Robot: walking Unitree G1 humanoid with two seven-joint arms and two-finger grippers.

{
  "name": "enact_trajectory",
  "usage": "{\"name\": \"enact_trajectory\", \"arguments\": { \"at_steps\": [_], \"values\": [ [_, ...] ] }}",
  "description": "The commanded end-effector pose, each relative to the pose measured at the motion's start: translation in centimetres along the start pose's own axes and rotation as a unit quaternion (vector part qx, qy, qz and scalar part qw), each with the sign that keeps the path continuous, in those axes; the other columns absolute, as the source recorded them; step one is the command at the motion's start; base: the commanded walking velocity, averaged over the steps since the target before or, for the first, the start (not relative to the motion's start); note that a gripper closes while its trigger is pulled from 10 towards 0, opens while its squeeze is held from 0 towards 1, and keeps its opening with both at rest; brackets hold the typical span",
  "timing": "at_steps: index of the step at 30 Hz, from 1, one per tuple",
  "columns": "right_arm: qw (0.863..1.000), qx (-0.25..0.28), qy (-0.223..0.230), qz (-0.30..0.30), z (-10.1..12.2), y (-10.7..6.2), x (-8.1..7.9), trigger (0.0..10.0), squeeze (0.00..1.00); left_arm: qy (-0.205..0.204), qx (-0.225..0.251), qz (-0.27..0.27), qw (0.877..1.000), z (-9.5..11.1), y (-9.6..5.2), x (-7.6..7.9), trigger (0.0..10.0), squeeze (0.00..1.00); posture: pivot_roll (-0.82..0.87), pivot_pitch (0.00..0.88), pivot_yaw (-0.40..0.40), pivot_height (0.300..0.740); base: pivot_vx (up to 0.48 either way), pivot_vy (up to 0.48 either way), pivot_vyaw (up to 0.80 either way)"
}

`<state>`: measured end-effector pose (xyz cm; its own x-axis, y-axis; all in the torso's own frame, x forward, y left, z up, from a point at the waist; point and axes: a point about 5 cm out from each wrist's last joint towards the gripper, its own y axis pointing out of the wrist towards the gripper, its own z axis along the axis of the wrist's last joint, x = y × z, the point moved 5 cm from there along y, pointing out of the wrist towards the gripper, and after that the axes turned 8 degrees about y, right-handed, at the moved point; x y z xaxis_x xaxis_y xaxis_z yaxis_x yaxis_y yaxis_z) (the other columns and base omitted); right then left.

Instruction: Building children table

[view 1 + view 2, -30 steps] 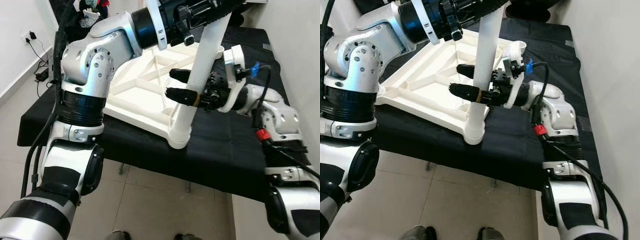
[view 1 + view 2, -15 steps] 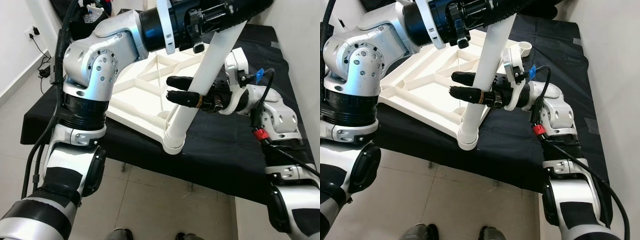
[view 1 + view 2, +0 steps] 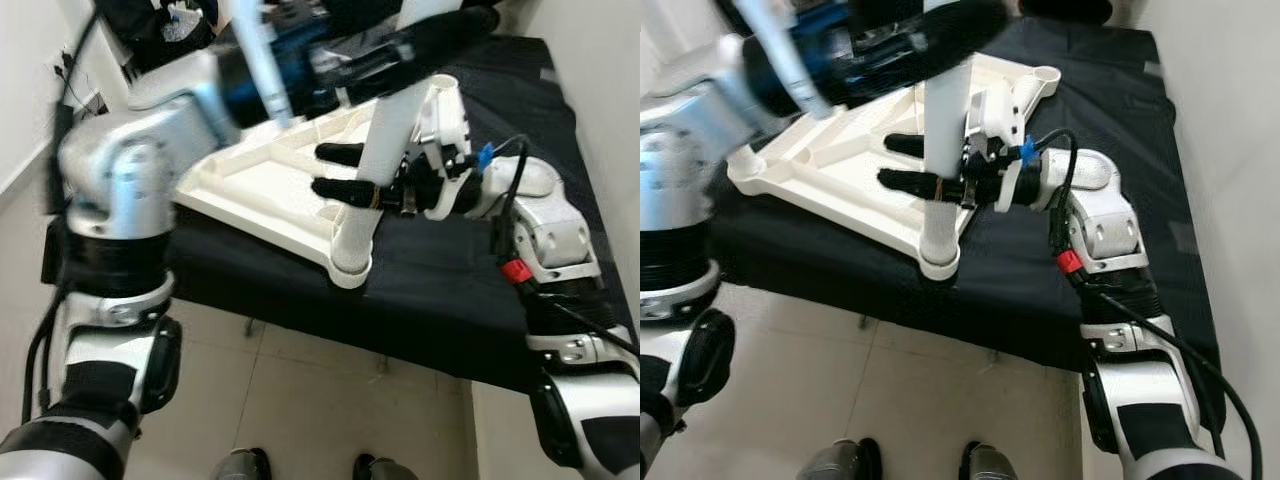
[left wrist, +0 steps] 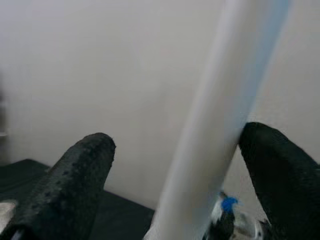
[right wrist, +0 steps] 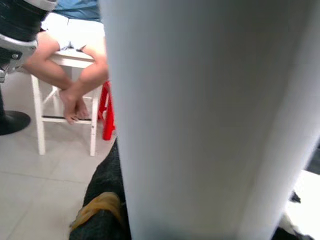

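A white table top (image 3: 250,185) lies upside down on the black-covered table (image 3: 450,290). A white table leg (image 3: 375,170) stands nearly upright with its lower end in the near corner socket (image 3: 351,266). My right gripper (image 3: 322,170) is shut on the leg at mid-height, one finger behind it and one in front. My left gripper (image 3: 430,35), blurred, is at the leg's upper part. In the left wrist view the leg (image 4: 215,140) leans on one finger (image 4: 285,175), with a wide gap to the other finger (image 4: 75,185), so that gripper is open.
Another corner socket (image 3: 1045,75) sticks up at the table top's far corner. The black table's front edge (image 3: 400,345) drops to a tiled floor (image 3: 300,410). In the right wrist view a person sits on a white stool (image 5: 65,60) beside a red stool (image 5: 106,115).
The leg has swung from a clear lean to nearly upright, its foot staying in the corner socket. My left arm is moving and blurred. The camera has shifted slightly.
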<state>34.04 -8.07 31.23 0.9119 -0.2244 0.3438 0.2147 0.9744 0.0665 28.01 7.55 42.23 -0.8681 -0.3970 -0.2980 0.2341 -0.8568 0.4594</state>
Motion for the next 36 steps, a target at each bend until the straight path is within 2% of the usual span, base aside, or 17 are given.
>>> {"name": "enact_trajectory", "arguments": {
  "at_steps": [1, 2, 3, 5, 7, 8, 9, 12, 14, 15, 16, 18, 19, 20, 23, 28, 36],
  "values": [
    [1.0, -0.01, 0.003, -0.013, -0.6, -0.7, 0.4, 0.0, 0.0, -0.008, 0.005, -0.002, 1.0, 0.6, -0.9, 0.3, 10.0, 1.0, -0.01, 0.243, -0.018, 0.74, 0.0, 0.0, 0.0],
    [1.0, -0.002, 0.007, -0.019, -0.2, -0.9, 0.8, 0.0, 0.0, -0.025, 0.005, 0.004, 1.0, 1.0, -3.2, 1.0, 10.0, 1.0, -0.01, 0.245, -0.02, 0.74, 0.0, 0.0, 0.0],
    [1.0, -0.002, 0.007, -0.019, -0.2, -0.9, 0.8, 0.0, 0.0, -0.025, 0.005, 0.004, 1.0, 1.0, -3.2, 1.0, 10.0, 1.0, -0.01, 0.245, -0.02, 0.74, 0.0, 0.0, 0.0],
    [1.0, 0.007, 0.01, -0.025, 0.5, -1.1, 1.7, 0.0, 0.0, -0.068, -0.03, 0.028, 0.997, -1.2, -6.9, 3.2, 10.0, 1.0, 0.0, 0.248, -0.025, 0.74, 0.0, 0.0, 0.0],
    [1.0, 0.007, 0.01, -0.025, 0.5, -1.1, 1.7, 0.0, 0.0, -0.068, -0.03, 0.028, 0.997, -1.2, -6.9, 3.2, 10.0, 1.0, 0.0, 0.248, -0.025, 0.74, 0.0, 0.0, 0.0],
    [1.0, 0.01, 0.011, -0.027, 0.8, -1.2, 2.0, 0.0, 0.0, -0.084, -0.048, 0.039, 0.995, -2.3, -7.9, 4.0, 10.0, 1.0, 0.0, 0.248, -0.025, 0.74, 0.0, 0.0, 0.0],
    [0.999, 0.007, 0.007, -0.038, 1.2, -1.4, 2.8, 0.0, 0.0, -0.12, -0.106, 0.056, 0.986, -6.2, -9.5, 6.3, 10.0, 1.0, -0.01, 0.25, -0.025, 0.74, 0.0, 0.0, 0.0],
    [0.999, 0.005, 0.004, -0.046, 1.5, -1.5, 3.4, 0.0, 0.0, -0.145, -0.141, 0.065, 0.977, -8.5, -10.6, 8.2, 10.0, 1.0, -0.01, 0.25, -0.025, 0.74, 0.0, 0.0, 0.0],
    [0.999, -0.001, 0.0, -0.052, 1.7, -1.7, 4.0, 0.0, 0.0, -0.165, -0.18, 0.075, 0.967, -10.7, -11.6, 10.2, 10.0, 1.0, -0.02, 0.253, -0.029, 0.74, 0.0, 0.0, 0.0],
    [0.999, -0.004, -0.003, -0.051, 2.2, -2.0, 4.5, 0.0, 0.0, -0.17, -0.232, 0.085, 0.954, -12.9, -12.7, 12.1, 10.0, 1.0, -0.02, 0.254, -0.032, 0.74, 0.0, 0.0, 0.0],
    [0.999, -0.006, -0.002, -0.042, 2.8, -2.3, 4.6, 0.0, 0.0, -0.168, -0.275, 0.091, 0.942, -14.6, -13.6, 13.6, 10.0, 0.9, -0.02, 0.256, -0.034, 0.74, 0.0, 0.0, 0.0],
    [1.0, -0.006, 0.001, -0.029, 3.3, -2.5, 4.5, 0.0, 0.0, -0.161, -0.315, 0.087, 0.931, -15.7, -14.3, 15.0, 10.0, 0.9, -0.02, 0.256, -0.034, 0.74, 0.0, 0.0, 0.0],
    [1.0, -0.009, 0.008, 0.006, 3.9, -2.7, 3.9, 2.6, 0.0, -0.148, -0.351, 0.077, 0.922, -16.8, -14.9, 16.4, 10.0, 0.0, -0.03, 0.26, -0.033, 0.74, 0.0, 0.0, 0.0],
    [0.999, -0.007, 0.017, 0.044, 4.6, -2.7, 3.1, 10.0, 0.0, -0.129, -0.377, 0.065, 0.915, -17.5, -15.1, 17.5, 10.0, 0.0, -0.03, 0.267, -0.037, 0.74, 0.0, 0.0, 0.0],
    [0.997, -0.005, 0.023, 0.069, 5.1, -2.8, 2.5, 10.0, 0.0, -0.116, -0.39, 0.057, 0.912, -17.7, -15.3, 18.2, 10.0, 0.0, -0.03, 0.268, -0.037, 0.74, 0.0, 0.0, 0.0],
    [0.987, -0.01, 0.058, 0.151, 5.3, -1.9, 0.0, 10.0, 0.0, -0.055, -0.342, 0.112, 0.931, -16.4, -13.7, 16.6, 10.0, 0.0, -0.04, 0.281, -0.042, 0.74, 0.0, 0.0, 0.0],
    [0.984, -0.021, 0.091, 0.152, 3.5, 0.3, -1.1, 10.0, 0.0, 0.019, -0.319, 0.145, 0.936, -15.9, -13.6, 16.3, 10.0, 0.0, -0.04, 0.299, -0.047, 0.74, 0.0, 0.0, 0.0]
  ]
}}
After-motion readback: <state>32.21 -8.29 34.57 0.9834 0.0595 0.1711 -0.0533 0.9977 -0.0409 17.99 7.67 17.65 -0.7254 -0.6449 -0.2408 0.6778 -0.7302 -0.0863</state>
